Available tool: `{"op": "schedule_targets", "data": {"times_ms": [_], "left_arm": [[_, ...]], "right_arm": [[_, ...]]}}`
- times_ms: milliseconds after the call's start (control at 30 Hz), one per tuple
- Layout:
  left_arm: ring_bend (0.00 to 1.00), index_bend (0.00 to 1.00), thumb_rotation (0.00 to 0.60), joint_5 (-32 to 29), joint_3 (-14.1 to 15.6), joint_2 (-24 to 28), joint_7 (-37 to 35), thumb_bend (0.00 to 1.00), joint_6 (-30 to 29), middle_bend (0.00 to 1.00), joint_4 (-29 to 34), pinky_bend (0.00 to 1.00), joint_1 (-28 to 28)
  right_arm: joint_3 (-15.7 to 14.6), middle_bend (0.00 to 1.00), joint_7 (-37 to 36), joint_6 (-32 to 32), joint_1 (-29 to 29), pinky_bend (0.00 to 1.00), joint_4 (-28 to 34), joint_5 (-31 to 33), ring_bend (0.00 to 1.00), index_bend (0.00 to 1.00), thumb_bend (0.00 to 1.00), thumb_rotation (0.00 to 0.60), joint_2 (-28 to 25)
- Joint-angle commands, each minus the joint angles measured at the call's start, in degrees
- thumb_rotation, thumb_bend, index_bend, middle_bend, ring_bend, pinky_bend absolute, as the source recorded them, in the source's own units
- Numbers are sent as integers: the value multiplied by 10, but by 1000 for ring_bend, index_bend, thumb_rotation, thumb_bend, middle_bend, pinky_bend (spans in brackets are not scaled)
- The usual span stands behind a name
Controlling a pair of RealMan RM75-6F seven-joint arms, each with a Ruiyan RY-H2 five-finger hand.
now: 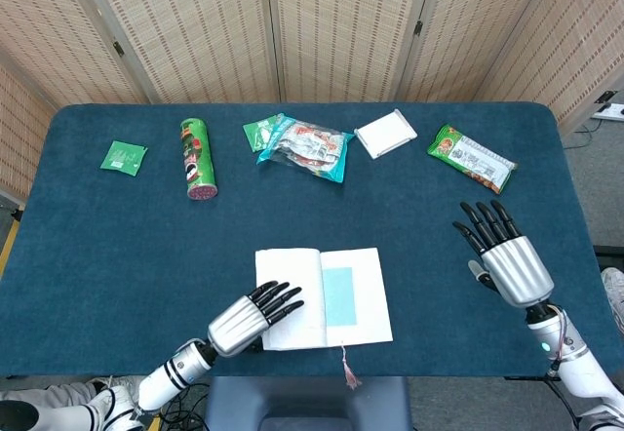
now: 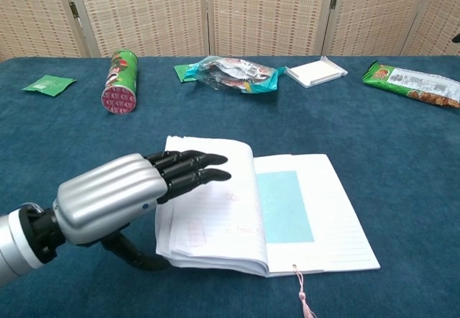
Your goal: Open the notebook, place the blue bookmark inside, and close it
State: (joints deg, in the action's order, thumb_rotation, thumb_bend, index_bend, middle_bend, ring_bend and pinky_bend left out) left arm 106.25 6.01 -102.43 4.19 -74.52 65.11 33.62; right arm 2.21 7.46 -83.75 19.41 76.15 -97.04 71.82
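An open notebook (image 2: 267,214) lies near the front edge of a dark blue table (image 1: 117,236), its left half raised off the surface while the right half lies flat. The blue bookmark (image 2: 284,206) lies flat on the right-hand page, just beside the spine. The left hand (image 2: 126,196) is at the notebook's left half: its dark fingers (image 2: 190,168) are extended and close together over the top of the lifted pages, and the thumb reaches underneath the left cover, so the raised half sits between fingers and thumb. In the head view the same hand (image 1: 252,316) overlaps the notebook's lower left corner. The right hand (image 1: 505,255) hovers well apart, above the table on the right side, fingers spread and holding nothing. A ribbon tassel (image 1: 348,372) hangs from the notebook's spine over the table's front edge.
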Motion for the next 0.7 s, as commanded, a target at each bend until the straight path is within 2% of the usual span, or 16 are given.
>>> {"op": "schedule_targets", "data": {"times_ms": [33, 367, 700], "left_arm": [[0, 0, 600, -3, -9, -5, -6, 144, -10, 0, -3, 167, 1], [0, 0, 600, -24, -65, -18, -19, 144, -28, 0, 38, 167, 24], [0, 0, 600, -58, -115, -50, 0, 144, 15, 0, 88, 167, 66]], "right_arm": [[1, 0, -1, -2, -1, 0, -1, 0, 0, 182, 255, 600, 0], [10, 0, -6, -12, -1, 0, 1, 2, 0, 178, 254, 600, -3], [19, 0, -10, -28, -4, 0, 12, 1, 0, 171, 254, 600, -16]]}}
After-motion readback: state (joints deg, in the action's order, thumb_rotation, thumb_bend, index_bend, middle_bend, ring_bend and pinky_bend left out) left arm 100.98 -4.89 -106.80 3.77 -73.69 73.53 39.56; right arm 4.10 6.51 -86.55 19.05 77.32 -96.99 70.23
